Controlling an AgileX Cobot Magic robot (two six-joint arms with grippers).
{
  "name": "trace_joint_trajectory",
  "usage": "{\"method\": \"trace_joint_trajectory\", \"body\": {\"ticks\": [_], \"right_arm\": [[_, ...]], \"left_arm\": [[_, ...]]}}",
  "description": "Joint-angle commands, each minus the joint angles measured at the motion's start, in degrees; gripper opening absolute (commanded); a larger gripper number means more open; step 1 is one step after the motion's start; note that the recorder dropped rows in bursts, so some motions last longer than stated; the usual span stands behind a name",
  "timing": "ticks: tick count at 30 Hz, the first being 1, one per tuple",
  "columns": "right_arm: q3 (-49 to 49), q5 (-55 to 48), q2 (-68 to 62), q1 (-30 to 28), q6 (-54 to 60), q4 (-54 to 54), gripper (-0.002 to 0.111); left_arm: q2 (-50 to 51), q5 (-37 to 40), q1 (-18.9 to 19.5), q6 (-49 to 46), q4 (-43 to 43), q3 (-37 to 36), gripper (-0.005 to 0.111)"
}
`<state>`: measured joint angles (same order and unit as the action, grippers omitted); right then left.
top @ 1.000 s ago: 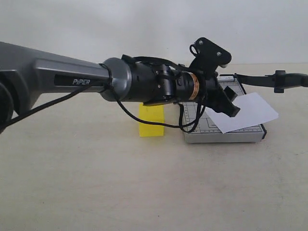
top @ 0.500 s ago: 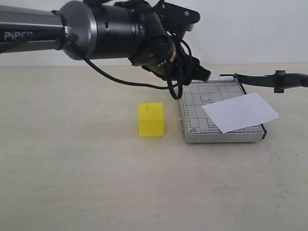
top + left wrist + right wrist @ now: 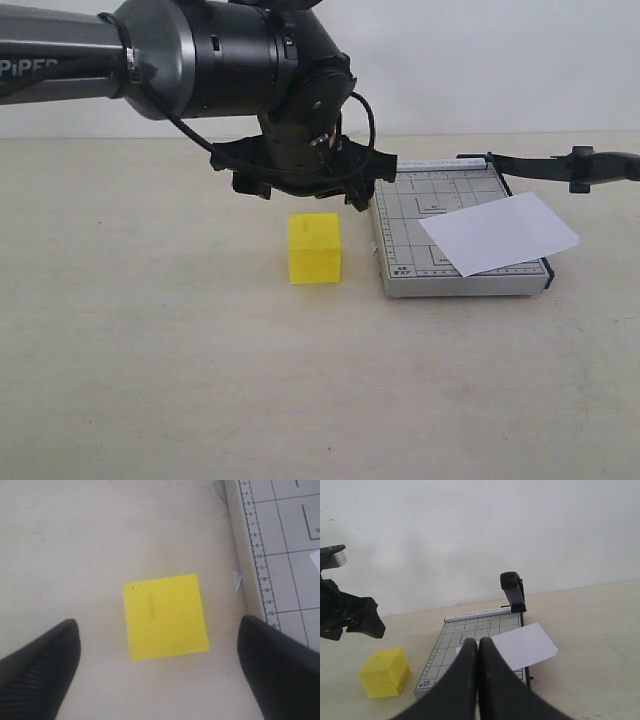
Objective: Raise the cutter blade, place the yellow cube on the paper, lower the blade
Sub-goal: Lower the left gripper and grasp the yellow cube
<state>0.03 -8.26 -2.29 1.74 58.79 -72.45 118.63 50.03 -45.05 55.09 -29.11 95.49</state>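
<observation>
Left gripper [image 3: 303, 190] is seen directly above the yellow cube [image 3: 315, 248], pointed down at a tilt, jaws spread wide. In the left wrist view one fingertip [image 3: 55, 655] is noted on each side of the cube, both clear of its faces; nothing is gripped. A gap is visible between fingertips and cube top in the exterior view.

The cube is found on the table [image 3: 150, 350], upright, just beside the left edge of the grey gridded base [image 3: 420, 215] but not touching it. A faint dark mark is noted on its top face.

The paper [image 3: 500, 232] is laid askew on the base, one corner overhanging the right edge. Nothing is set on it.

The cutter blade [image 3: 560, 165] is seen off the base at the far right side, its handle end reaching past the base to the right.

Right gripper [image 3: 477, 647] is seen with fingers pressed together, nothing between them, held well back from the base and aimed toward the paper.
</observation>
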Motion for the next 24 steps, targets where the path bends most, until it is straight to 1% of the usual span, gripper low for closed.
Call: {"method": "trace_joint_trajectory", "body": {"ticks": [1, 6, 10, 16, 21, 24], "right_arm": [[-0.03, 0.29, 0.48, 0.07, 0.18, -0.07, 0.0], [-0.03, 0.29, 0.48, 0.07, 0.18, -0.07, 0.0], [-0.03, 0.29, 0.48, 0.07, 0.18, -0.07, 0.0], [-0.03, 0.29, 0.48, 0.07, 0.18, -0.07, 0.0], [-0.03, 0.29, 0.48, 0.07, 0.18, -0.07, 0.0], [-0.03, 0.29, 0.48, 0.07, 0.18, -0.07, 0.0]], "left_arm": [[1.44, -1.51, 0.51, 5.74, -1.65, -0.12, 0.081], [4.18, -4.98, 0.51, 5.74, -0.2, -0.12, 0.081], [5.13, -6.89, 0.51, 5.74, -0.89, -0.12, 0.081], [6.0, -4.49, 0.61, 5.34, -2.14, -0.12, 0.081], [6.82, -4.22, 2.48, 5.55, -1.22, -0.12, 0.081], [7.84, -5.05, 2.65, 5.55, -0.47, -0.12, 0.081]]}}
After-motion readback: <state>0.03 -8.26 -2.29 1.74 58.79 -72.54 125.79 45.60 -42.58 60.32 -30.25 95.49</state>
